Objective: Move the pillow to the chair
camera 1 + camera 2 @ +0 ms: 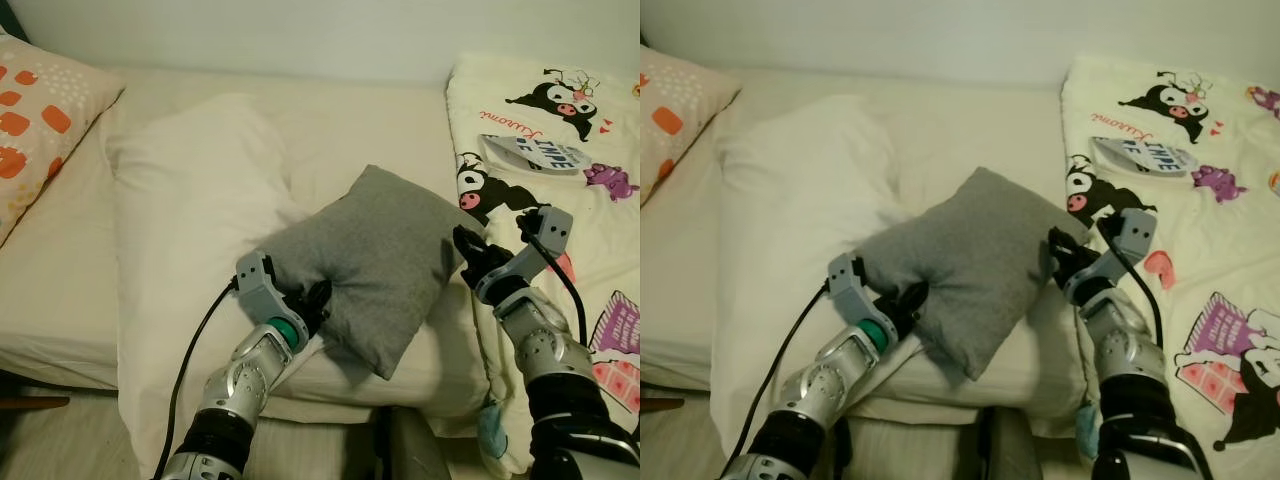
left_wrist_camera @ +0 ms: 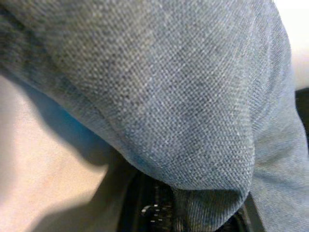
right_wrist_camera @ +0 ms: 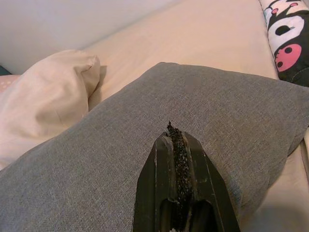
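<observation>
A grey square pillow (image 1: 375,260) lies tilted on the bed, resting partly on a big white pillow (image 1: 190,200). My left gripper (image 1: 315,300) is at its near left edge, shut on a fold of the grey fabric (image 2: 169,96), which bunches between the black fingers (image 2: 149,212). My right gripper (image 1: 468,250) is at the pillow's right edge, just clear of it. In the right wrist view its fingers (image 3: 170,128) are pressed together with nothing between them, pointing across the top of the grey pillow (image 3: 96,159).
A cream pillow with orange spots (image 1: 30,120) lies at the far left. A cartoon-print blanket (image 1: 560,150) covers the right side of the bed. A pale wall (image 1: 300,30) runs behind it. The bed's front edge is just before me, with floor (image 1: 40,440) at lower left.
</observation>
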